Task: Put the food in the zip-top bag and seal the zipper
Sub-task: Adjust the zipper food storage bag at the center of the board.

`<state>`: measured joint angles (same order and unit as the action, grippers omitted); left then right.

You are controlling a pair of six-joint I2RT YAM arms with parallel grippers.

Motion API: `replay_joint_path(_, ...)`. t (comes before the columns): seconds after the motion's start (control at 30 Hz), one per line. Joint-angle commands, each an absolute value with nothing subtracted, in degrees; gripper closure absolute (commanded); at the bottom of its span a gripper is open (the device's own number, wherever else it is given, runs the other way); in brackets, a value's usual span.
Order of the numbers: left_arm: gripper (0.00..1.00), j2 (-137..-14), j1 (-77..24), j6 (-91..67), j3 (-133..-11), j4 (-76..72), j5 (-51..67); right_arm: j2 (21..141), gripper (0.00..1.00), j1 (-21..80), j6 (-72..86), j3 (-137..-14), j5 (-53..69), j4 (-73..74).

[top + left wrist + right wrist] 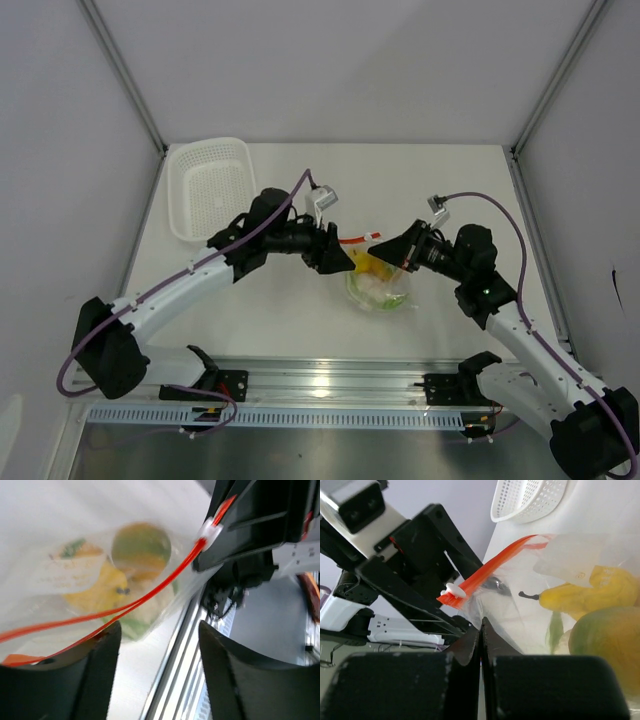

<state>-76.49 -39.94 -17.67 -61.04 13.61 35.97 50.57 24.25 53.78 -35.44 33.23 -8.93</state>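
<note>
Well, from above both arms meet over the middle of the worktop [300, 310], left gripper [345, 262] and right gripper [380, 240] nose to nose. The zip-top bag [385, 298] lies just to the near side of them, with the food [372, 288] bunched inside. It's too small up here to read the jaws, though.

Over to the left wrist view: those jaws stand well apart and hold nothing. The zipper [150, 596] sweeps from lower left, just past one fingertip, up to a white slider [212, 529] right in front of the right gripper's black body.

The right wrist view gives what the others can't. Its jaws are pressed flat together with the bag's clear film drawn into their tips, so that's a pinch on the bag just below the strip. Through the plastic shows a yellow pear-shaped fruit [590, 597] with a dark stem, and a yellow-green fruit [607, 640] below it. Both are sharp here and blurred from the left wrist.

Far left, the white mesh basket [210, 185] sits well apart from the action. From above, the two black grippers cover most of the bag's mouth, and only a short run of the strip shows between them.
</note>
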Motion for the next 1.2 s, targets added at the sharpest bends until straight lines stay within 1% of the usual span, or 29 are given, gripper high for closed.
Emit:
replay_joint_path(0.0, 0.32, -68.8, -39.4, -17.2, -57.9, 4.1, 31.7, 50.4, 1.0, 24.1, 52.0, -36.1, 39.4, -13.5)
replay_joint_path(0.07, 0.25, -64.9, -39.4, -16.9, -55.5, 0.8, 30.9, 50.5, 1.0, 24.1, 51.5, -35.6, 40.8, -13.7)
replay_joint_path(0.1, 0.2, -63.6, -39.4, -16.7, -54.7, -2.8, 30.8, 50.6, 1.0, 24.0, 51.7, -35.2, 41.5, -15.1)
replay_joint_path(0.13, 0.09, -62.7, -39.5, -16.8, -52.4, -4.2, 31.1, 51.0, 1.0, 24.0, 52.0, -34.6, 42.2, -15.8)
replay_joint_path(0.17, 0.02, -61.3, -39.5, -16.7, -51.9, -5.3, 31.7, 51.3, 1.0, 24.0, 52.4, -34.4, 43.9, -16.6)
replay_joint_path(0.2, 0.01, -61.1, -39.5, -16.5, -51.5, -6.8, 32.8, 51.7, 1.0, 24.0, 52.6, -34.2, 44.8, -18.2)
replay_joint_path(0.3, 0.0, -62.0, -39.5, -15.0, -51.6, -6.2, 36.5, 53.0, 1.0, 24.0, 53.8, -33.7, 48.6, -21.3)
replay_joint_path(0.4, 0.01, -63.1, -39.4, -14.6, -51.9, -5.8, 37.1, 54.3, 1.0, 24.1, 54.2, -34.1, 52.4, -22.8)
replay_joint_path(0.6, 0.0, -68.5, -39.5, -15.8, -53.7, -4.2, 45.9, 54.5, 1.0, 24.2, 54.6, -34.9, 54.7, -24.1)
replay_joint_path(0.67, 0.0, -69.5, -39.6, -16.9, -52.9, -4.5, 46.6, 54.5, 1.0, 24.1, 54.7, -35.2, 54.8, -24.2)
replay_joint_path(0.7, 0.04, -69.9, -39.6, -17.2, -52.3, -5.0, 46.8, 54.5, 1.0, 24.2, 54.7, -35.3, 55.3, -24.3)
replay_joint_path(0.73, 0.04, -69.9, -39.6, -17.4, -52.5, -4.5, 46.8, 54.6, 1.0, 24.2, 54.7, -35.4, 55.3, -24.3)
replay_joint_path(0.77, 0.16, -70.6, -39.5, -17.2, -52.6, -3.9, 47.2, 54.4, 1.0, 24.1, 54.6, -35.4, 55.4, -24.2)
replay_joint_path(0.8, 0.25, -71.0, -39.5, -17.1, -52.7, -2.2, 47.7, 54.5, 1.0, 24.2, 54.4, -35.4, 55.5, -23.8)
replay_joint_path(0.83, 0.38, -71.3, -39.6, -17.1, -53.7, -1.1, 47.6, 54.6, 1.0, 24.1, 53.8, -35.7, 55.7, -23.5)
replay_joint_path(0.87, 0.61, -71.5, -39.6, -16.5, -53.9, -0.4, 47.5, 54.7, 1.0, 24.0, 53.0, -35.9, 55.8, -22.8)
replay_joint_path(0.9, 0.7, -71.5, -39.6, -16.3, -54.0, 1.6, 47.5, 54.7, 1.0, 24.0, 51.8, -36.3, 55.7, -19.5)
replay_joint_path(0.93, 0.97, -71.1, -39.6, -16.2, -54.0, 1.9, 46.6, 54.8, 1.0, 24.0, 47.2, -37.6, 55.4, -16.6)
replay_joint_path(0.97, 0.99, -70.8, -39.5, -16.2, -53.9, 2.3, 46.0, 55.1, 1.0, 24.1, 44.2, -38.7, 54.8, -13.1)
replay_joint_path(1.0, 0.99, -70.1, -39.4, -16.1, -54.1, 2.5, 45.7, 55.3, 0.95, 24.3, 41.0, -39.9, 53.7, -6.1)
replay_joint_path(1.03, 0.99, -70.0, -39.5, -15.9, -54.3, 3.6, 45.6, 55.5, 0.89, 24.3, 38.2, -40.9, 53.3, -3.4)
replay_joint_path(1.07, 0.99, -70.0, -39.5, -15.7, -55.4, 4.4, 45.5, 56.1, 0.75, 24.3, 34.8, -42.2, 52.8, -1.7)
replay_joint_path(1.1, 0.99, -70.4, -39.5, -15.6, -55.7, 5.1, 45.6, 56.2, 0.71, 24.3, 33.6, -42.7, 52.4, 1.1)
replay_joint_path(1.17, 0.99, -70.8, -39.5, -15.5, -56.6, 6.1, 46.4, 56.7, 0.68, 24.5, 30.7, -43.9, 52.3, 3.0)
